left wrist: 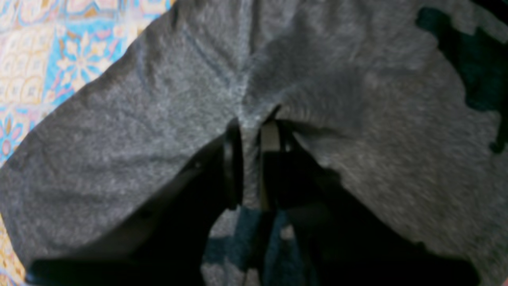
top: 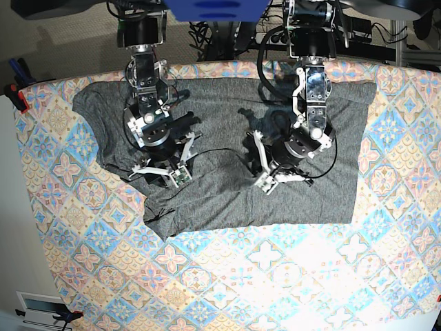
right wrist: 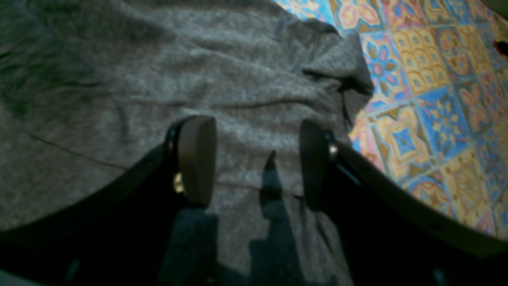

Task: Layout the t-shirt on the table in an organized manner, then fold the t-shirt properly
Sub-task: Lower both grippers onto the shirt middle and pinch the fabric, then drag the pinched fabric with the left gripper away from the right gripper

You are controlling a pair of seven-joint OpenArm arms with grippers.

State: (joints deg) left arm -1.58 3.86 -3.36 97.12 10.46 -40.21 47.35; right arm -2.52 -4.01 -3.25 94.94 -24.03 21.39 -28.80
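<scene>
The dark-grey t-shirt [top: 220,200] lies spread over the back half of the table [top: 275,276], its left side and lower left corner rumpled. In the left wrist view my left gripper [left wrist: 250,131] is shut, with a raised ridge of t-shirt [left wrist: 119,119] fabric pinched between its fingers. In the base view the left gripper [top: 279,181] sits on the shirt right of centre. My right gripper [right wrist: 254,159] is open just above the t-shirt [right wrist: 119,79], near a crumpled fold [right wrist: 337,67] by the cloth's edge. In the base view the right gripper [top: 169,179] is over the shirt's left part.
Patterned tablecloth [right wrist: 436,99] shows to the right of the right gripper and at the upper left of the left wrist view [left wrist: 59,59]. A red clamp [top: 17,96] grips the table's left edge. Cables and arm bases [top: 227,27] stand along the back.
</scene>
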